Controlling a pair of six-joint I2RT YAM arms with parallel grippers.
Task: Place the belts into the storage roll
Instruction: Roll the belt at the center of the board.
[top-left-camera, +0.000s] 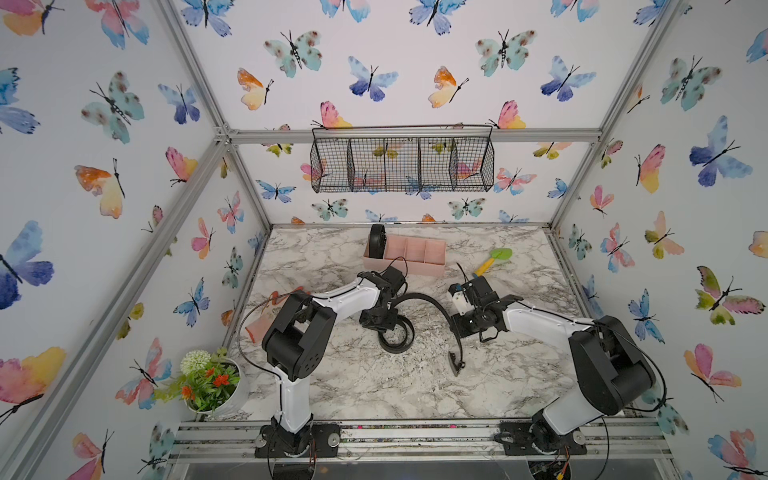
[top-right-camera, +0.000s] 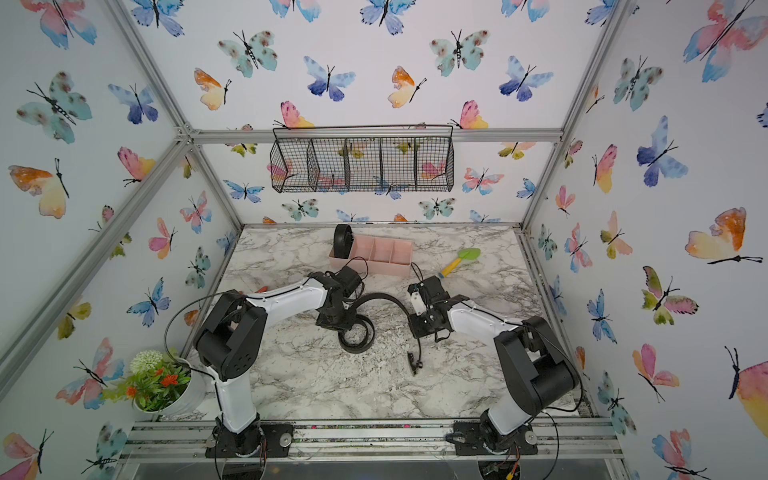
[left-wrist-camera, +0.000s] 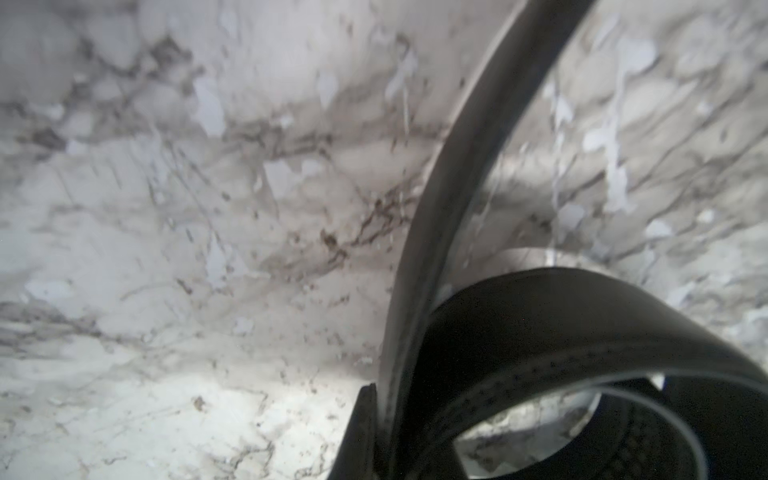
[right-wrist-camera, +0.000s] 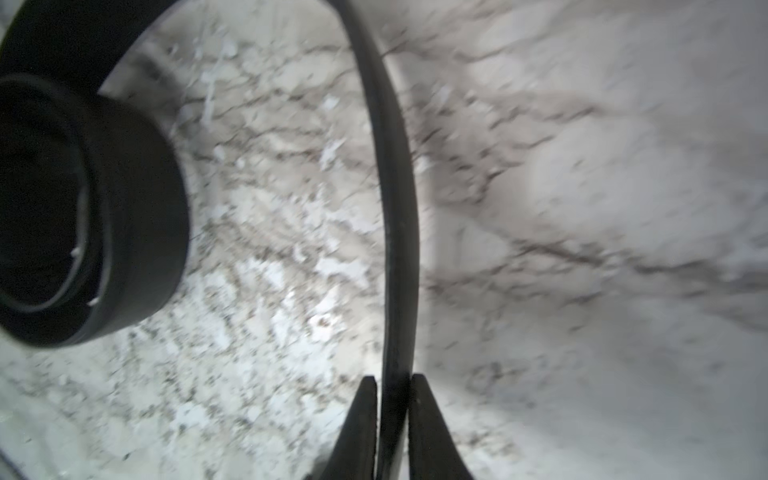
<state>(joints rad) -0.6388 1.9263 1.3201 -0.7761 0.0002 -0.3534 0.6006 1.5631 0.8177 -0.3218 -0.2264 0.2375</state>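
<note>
while both tools have the same strap between their fingers, the loose belt (top-left-camera: 419, 296) rises between them as a smooth black arch above the marble surface (top-left-camera: 353, 386). the left tool (top-left-camera: 380, 326) is clamped tight on the strap just beside its rolled part. in the left wrist view one finger (left-wrist-camera: 359, 436) presses flat against the band. that rolled part stands on edge on the surface as an open ring of a few turns, right under the left tool, with a fine line of stitching along its rim. the right tool (right-wrist-camera: 394, 380) is slightly open around the strap, its dark fingers (right-wrist-camera: 357, 436) on either side of the thin band with a thin gap at the left one. past the right tool the belt drops to the surface and ends in a small dark buckle piece (top-left-camera: 455, 362), too small to make out well. the stowed belt (top-left-camera: 377, 241), a tight black roll standing on edge, sits in the end compartment of the pale pink storage roll (top-left-camera: 428, 269) toward the robot's left. the storage roll lies at the far side of the surface, near a green and yellow toy spade (top-left-camera: 494, 259).
</note>
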